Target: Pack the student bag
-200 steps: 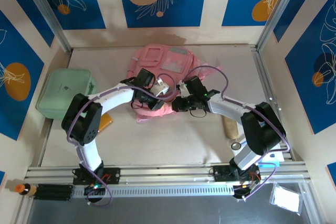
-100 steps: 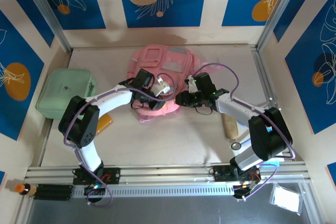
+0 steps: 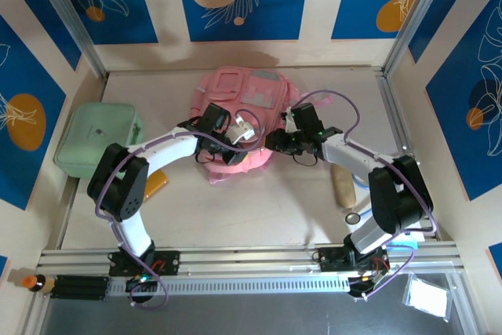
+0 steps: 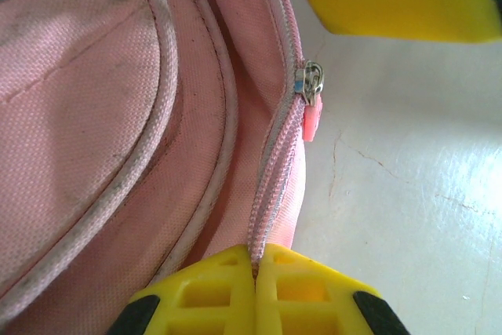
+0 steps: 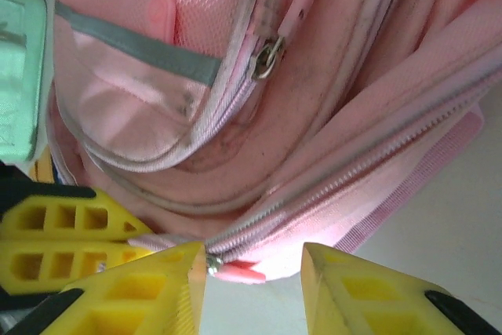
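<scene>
Top view: the pink student bag [image 3: 239, 96] lies flat on the table [image 3: 259, 209], towards its far side. A mint-green case [image 3: 98, 139] sits well apart on the left. The left gripper [image 3: 231, 147] and right gripper [image 3: 271, 143] meet at the bag's near edge.

Left wrist view: the left gripper [image 4: 255, 260] has its yellow fingers pressed together on the bag's zipper seam. A metal zipper pull [image 4: 312, 82] sits farther along that seam.

Right wrist view: the right gripper [image 5: 255, 268] has its jaws apart at the bag's zippered edge, gripping nothing.

Pale table [image 3: 235, 209], pink student bag [image 3: 243, 88], mint case [image 3: 96, 143]
</scene>
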Available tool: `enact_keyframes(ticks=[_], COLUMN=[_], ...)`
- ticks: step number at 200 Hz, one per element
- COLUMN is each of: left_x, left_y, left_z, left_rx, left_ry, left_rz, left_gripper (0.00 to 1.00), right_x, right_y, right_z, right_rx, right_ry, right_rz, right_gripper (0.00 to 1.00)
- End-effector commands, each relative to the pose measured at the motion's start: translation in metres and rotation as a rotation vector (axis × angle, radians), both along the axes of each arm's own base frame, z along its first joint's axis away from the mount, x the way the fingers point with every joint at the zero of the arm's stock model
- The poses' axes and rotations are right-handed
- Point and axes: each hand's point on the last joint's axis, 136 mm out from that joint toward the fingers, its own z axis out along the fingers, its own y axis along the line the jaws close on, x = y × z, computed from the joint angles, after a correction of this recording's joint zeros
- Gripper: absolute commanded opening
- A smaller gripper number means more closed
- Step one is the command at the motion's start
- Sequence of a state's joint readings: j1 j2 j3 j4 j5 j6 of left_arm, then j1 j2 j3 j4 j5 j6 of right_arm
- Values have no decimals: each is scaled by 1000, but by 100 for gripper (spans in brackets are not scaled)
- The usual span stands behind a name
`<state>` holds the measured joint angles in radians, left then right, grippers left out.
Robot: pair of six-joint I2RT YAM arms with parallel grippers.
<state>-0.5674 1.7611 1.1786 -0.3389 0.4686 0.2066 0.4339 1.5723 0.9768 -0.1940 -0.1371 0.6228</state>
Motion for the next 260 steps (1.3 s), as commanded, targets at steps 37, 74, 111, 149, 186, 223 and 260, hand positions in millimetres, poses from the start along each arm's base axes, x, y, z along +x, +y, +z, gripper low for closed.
enact_keyframes(ticks=[37, 74, 111, 149, 186, 223, 260], left_x=[-4, -4, 2, 9, 9, 6, 4], left_y=[-7, -4, 0, 1, -3, -6, -9], left_z=[14, 5, 1, 5, 3, -4, 6], left_rx=[-64, -47, -16, 4, 0, 1, -27], left_ry=[-15, -10, -31, -60, -37, 2, -4], left_rz=[-21, -8, 13, 20, 4, -6, -11], left_gripper=[4, 14, 33, 42, 34, 11, 2], right_x=[10, 13, 14, 6, -3, -4, -15], right_y=[23, 40, 54, 53, 44, 17, -19], right_z=[-3, -6, 8, 36, 34, 2, -17], right_rx=[154, 265, 404, 496, 483, 311, 75], right_ry=[207, 287, 258, 119, 97, 123, 26], right_rz=[-78, -82, 1, 128, 158, 42, -22], right_gripper=[32, 19, 2, 0, 2, 22, 40])
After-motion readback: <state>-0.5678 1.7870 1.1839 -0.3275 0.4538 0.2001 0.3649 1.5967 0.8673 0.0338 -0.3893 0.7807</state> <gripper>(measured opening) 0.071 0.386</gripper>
